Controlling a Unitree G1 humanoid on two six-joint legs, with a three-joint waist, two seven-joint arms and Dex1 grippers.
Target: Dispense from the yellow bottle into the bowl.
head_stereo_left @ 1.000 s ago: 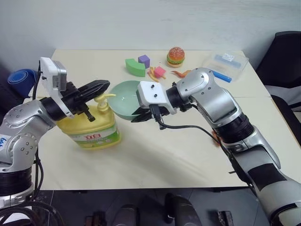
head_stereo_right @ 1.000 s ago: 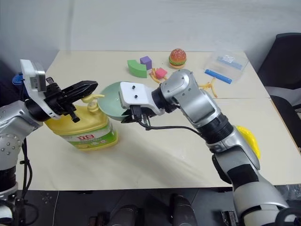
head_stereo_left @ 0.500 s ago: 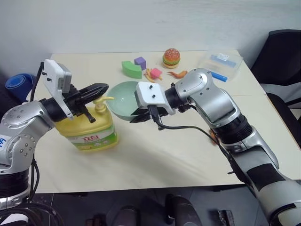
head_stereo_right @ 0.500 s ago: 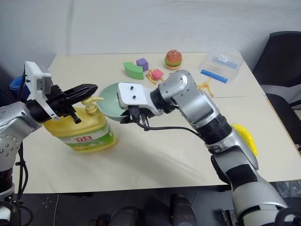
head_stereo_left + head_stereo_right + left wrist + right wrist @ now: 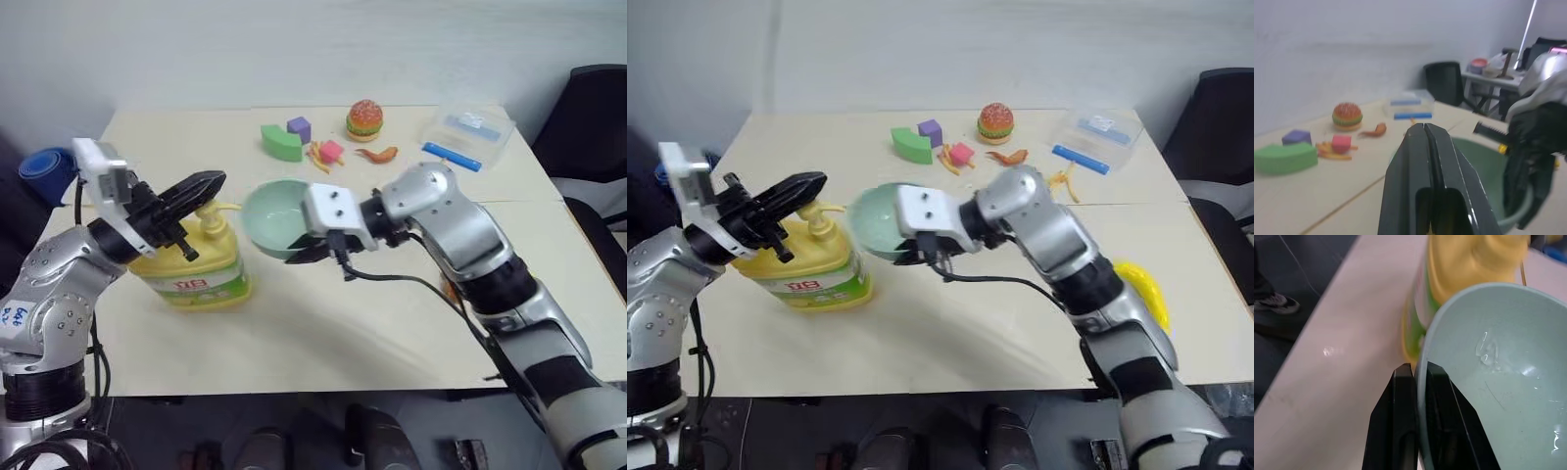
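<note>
The yellow bottle stands upright at the table's left, its pump spout pointing toward the bowl. My left gripper is shut and empty, hovering just above the pump head. The pale mint-green bowl is held tilted to the right of the bottle, a short gap from the spout. My right gripper is shut on the bowl's rim, one finger inside and one outside. A few clear drops sit on the bowl's inner wall. In the left wrist view the shut fingers point past the bowl.
Toys lie at the back of the table: a green foam block, a purple cube, a burger, a shrimp. A clear plastic box and a blue stick sit back right. A black chair stands beyond the right edge.
My right gripper has carried the bowl a little to the right and down, away from the bottle's spout. The left wrist has turned slightly above the pump.
</note>
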